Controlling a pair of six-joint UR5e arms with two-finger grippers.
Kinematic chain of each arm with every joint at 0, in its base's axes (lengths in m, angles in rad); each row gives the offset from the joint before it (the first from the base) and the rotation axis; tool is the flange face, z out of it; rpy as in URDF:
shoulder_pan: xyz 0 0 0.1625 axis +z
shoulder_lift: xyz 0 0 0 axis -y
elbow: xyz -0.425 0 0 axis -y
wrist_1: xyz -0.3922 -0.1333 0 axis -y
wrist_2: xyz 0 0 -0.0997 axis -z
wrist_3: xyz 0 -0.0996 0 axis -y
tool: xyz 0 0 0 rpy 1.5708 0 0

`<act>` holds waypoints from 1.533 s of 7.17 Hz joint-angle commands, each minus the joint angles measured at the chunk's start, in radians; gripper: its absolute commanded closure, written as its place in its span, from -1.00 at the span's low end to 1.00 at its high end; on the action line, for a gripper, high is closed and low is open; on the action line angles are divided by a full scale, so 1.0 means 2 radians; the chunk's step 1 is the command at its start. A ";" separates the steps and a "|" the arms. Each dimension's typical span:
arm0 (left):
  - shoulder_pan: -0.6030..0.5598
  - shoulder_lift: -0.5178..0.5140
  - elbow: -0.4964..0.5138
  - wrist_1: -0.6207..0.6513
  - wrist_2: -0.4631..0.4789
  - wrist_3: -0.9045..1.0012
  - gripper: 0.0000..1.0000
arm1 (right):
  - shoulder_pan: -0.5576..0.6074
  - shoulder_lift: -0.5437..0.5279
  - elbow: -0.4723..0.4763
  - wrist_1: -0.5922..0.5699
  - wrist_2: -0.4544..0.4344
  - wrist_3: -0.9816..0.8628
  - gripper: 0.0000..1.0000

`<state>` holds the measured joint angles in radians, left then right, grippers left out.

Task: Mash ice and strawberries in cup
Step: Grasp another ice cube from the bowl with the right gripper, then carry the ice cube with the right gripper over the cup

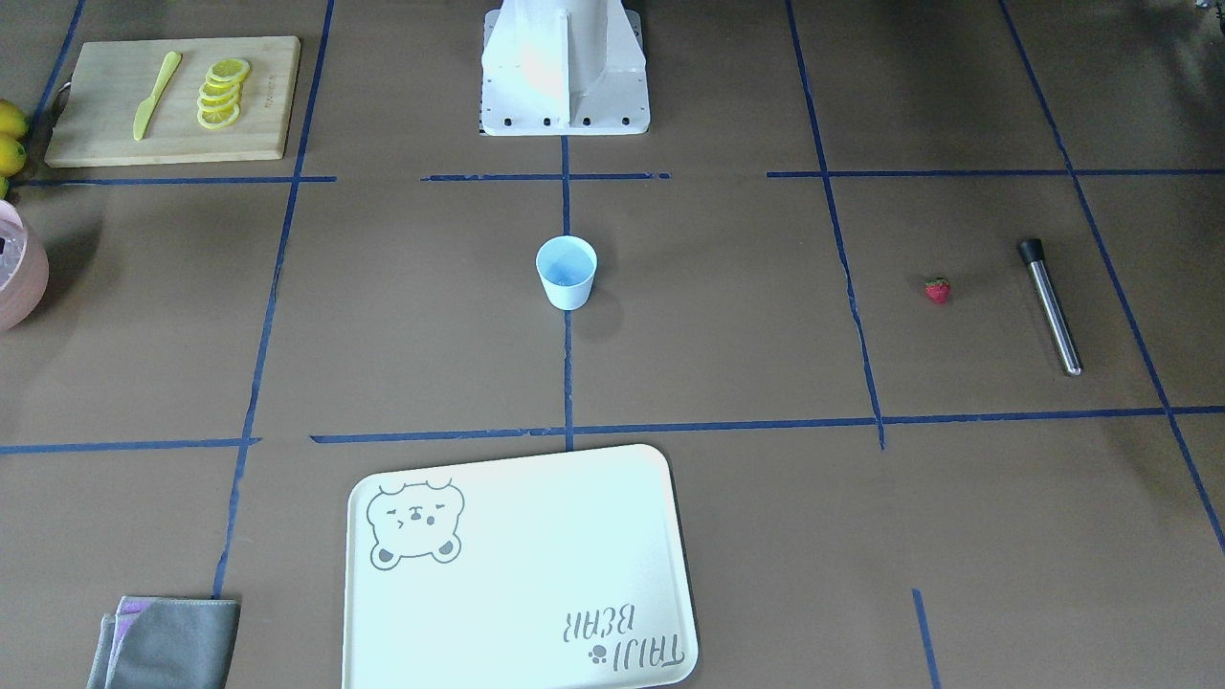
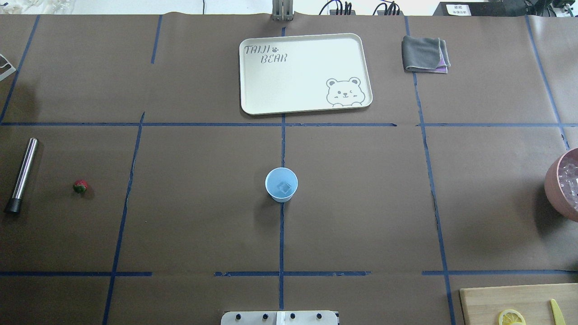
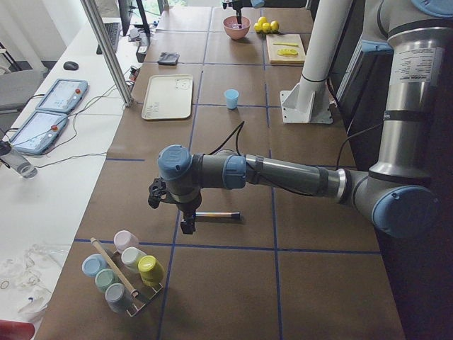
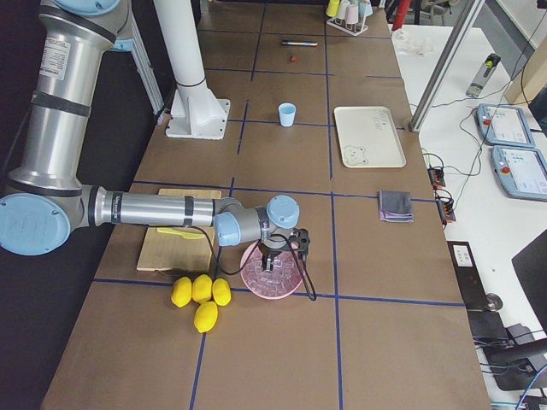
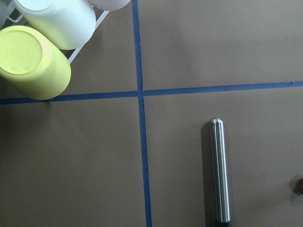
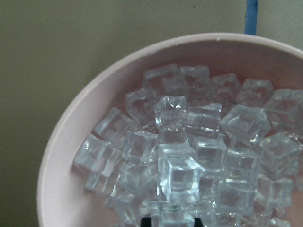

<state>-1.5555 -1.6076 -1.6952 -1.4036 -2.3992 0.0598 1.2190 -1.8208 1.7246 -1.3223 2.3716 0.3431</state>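
Cup: the light blue cup (image 2: 281, 184) stands upright at the middle of the table (image 2: 203, 216), on the centre blue tape line and in front of the robot's base.
Ice: one clear cube (image 2: 284, 188) lies at the bottom of the cup; the rest of the ice (image 6: 199, 142) fills a pink bowl (image 2: 554, 189) at the table's right end, well apart from the cup.
Strawberry: the strawberry (image 2: 80, 186) lies on the table far to the left of the cup, near a muddler (image 2: 21, 175) but not touching it.
Right gripper: the right gripper (image 4: 275, 260) hangs over the pink bowl. In the wrist view its dark fingertips (image 6: 145, 221) sit against either side of one cube that stands above the pile, still closing on it.
Left gripper: the left gripper (image 3: 186, 225) hovers above the muddler, a steel rod with a black end. Its fingers stand wide open.
Around: a cream bear tray (image 2: 253, 90) beyond the cup, with a folded grey cloth (image 2: 424, 54) to its right. Lemon slices (image 1: 222, 93) and a yellow knife (image 1: 156, 94) lie on a wooden board (image 1: 96, 124), and whole lemons (image 4: 201, 295) lie beside the bowl.
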 commanded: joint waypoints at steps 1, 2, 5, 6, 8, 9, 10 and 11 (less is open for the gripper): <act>0.000 -0.001 0.000 0.000 0.000 0.000 -1.00 | 0.001 -0.001 0.001 0.018 0.001 -0.004 1.00; 0.000 -0.001 0.000 0.000 0.000 0.000 -1.00 | 0.003 -0.005 0.014 0.018 0.002 -0.004 1.00; 0.000 -0.001 -0.001 -0.001 0.000 0.000 -1.00 | 0.011 -0.015 0.133 0.008 0.014 0.058 1.00; 0.000 -0.001 -0.001 0.000 0.000 0.000 -1.00 | -0.012 0.002 0.170 0.011 0.029 0.150 1.00; 0.000 -0.001 0.000 -0.001 0.000 -0.001 -1.00 | -0.116 0.134 0.187 0.011 0.026 0.387 1.00; 0.001 -0.002 0.000 0.000 0.000 -0.002 -1.00 | -0.176 0.209 0.177 0.007 -0.006 0.479 1.00; 0.001 -0.002 0.002 0.000 0.000 -0.002 -1.00 | -0.230 0.274 0.160 0.005 -0.046 0.563 1.00; 0.001 -0.002 0.003 0.000 0.000 -0.001 -1.00 | -0.270 0.338 0.124 0.005 -0.083 0.616 1.00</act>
<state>-1.5541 -1.6104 -1.6923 -1.4038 -2.3991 0.0573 0.7931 -1.3070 2.0396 -1.3096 2.2958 1.4090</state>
